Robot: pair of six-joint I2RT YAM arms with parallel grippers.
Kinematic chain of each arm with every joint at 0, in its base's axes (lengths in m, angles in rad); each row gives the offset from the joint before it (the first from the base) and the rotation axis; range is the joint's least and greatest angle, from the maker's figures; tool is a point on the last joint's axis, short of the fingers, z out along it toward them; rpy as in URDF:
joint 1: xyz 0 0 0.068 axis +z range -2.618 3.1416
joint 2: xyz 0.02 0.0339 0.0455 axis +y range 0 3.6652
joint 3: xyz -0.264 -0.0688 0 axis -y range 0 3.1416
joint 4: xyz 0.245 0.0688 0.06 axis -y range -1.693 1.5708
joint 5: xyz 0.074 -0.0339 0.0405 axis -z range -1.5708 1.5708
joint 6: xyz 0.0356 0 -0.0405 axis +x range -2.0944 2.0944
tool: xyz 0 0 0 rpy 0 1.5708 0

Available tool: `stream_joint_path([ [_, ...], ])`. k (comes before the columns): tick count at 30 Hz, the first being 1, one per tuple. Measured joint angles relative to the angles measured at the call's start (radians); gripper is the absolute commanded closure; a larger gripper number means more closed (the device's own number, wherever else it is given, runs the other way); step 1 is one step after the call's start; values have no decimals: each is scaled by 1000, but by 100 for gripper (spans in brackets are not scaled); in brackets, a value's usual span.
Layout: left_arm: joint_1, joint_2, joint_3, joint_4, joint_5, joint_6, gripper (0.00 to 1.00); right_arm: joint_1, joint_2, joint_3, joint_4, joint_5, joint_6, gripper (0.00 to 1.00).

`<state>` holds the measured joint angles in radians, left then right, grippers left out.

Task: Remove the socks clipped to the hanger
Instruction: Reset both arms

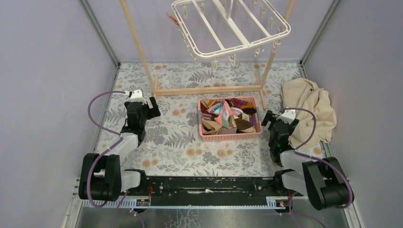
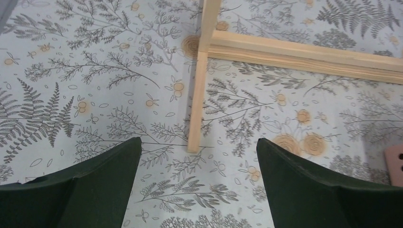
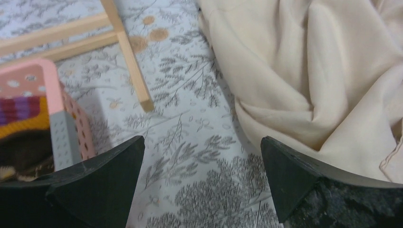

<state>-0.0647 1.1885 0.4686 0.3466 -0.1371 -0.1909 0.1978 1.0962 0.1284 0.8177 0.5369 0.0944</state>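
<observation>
The left gripper (image 2: 198, 142) is held wide open, and nothing is gripped between its fingers (image 2: 95, 185). Under the gap only the fern-printed tablecloth (image 2: 95, 95) and one foot of the wooden frame (image 2: 197, 104) are seen, the foot lying just ahead of the fingertips. The right gripper (image 3: 202, 138) is spread equally wide and is likewise empty. It is pointed nearly level over bare tablecloth.

The socks (image 1: 227, 116) are heaped together in a pink basket (image 1: 230, 137), which is set on the table between the two arms. The basket lies just to the left of the right gripper and well to the right of the left one. In the right wrist view its near corner is seen beside the left finger, with a striped sock inside it. A crumpled beige cloth (image 3: 309, 61) is spread just beside the right finger on the other side.

The hanger (image 1: 233, 28) is seen high at the far end of the table, tilted, between the uprights of the wooden frame and well apart from both grippers. Its small clips (image 1: 233, 59) dangle along the edges. At its left corner a small reddish scrap (image 1: 172, 19) is seen, but what it is cannot be told. The bottom rail of the frame lies across the table between the basket and the space under the hanger.
</observation>
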Motion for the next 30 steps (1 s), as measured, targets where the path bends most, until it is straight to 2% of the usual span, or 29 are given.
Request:
stream_joint_path([
  [5, 91, 103, -53, 174, 103, 2, 1, -27, 217, -22, 298, 21, -13, 1],
  [11, 146, 217, -107, 365, 205, 10, 1, -48, 387, -41, 492, 18, -33, 0],
  [19, 172, 283, -111, 512, 298, 16, 1, -55, 449, -30, 563, -73, -76, 0],
  [30, 172, 286, -138, 592, 326, 30, 1, -56, 470, 35, 494, -140, -116, 0],
])
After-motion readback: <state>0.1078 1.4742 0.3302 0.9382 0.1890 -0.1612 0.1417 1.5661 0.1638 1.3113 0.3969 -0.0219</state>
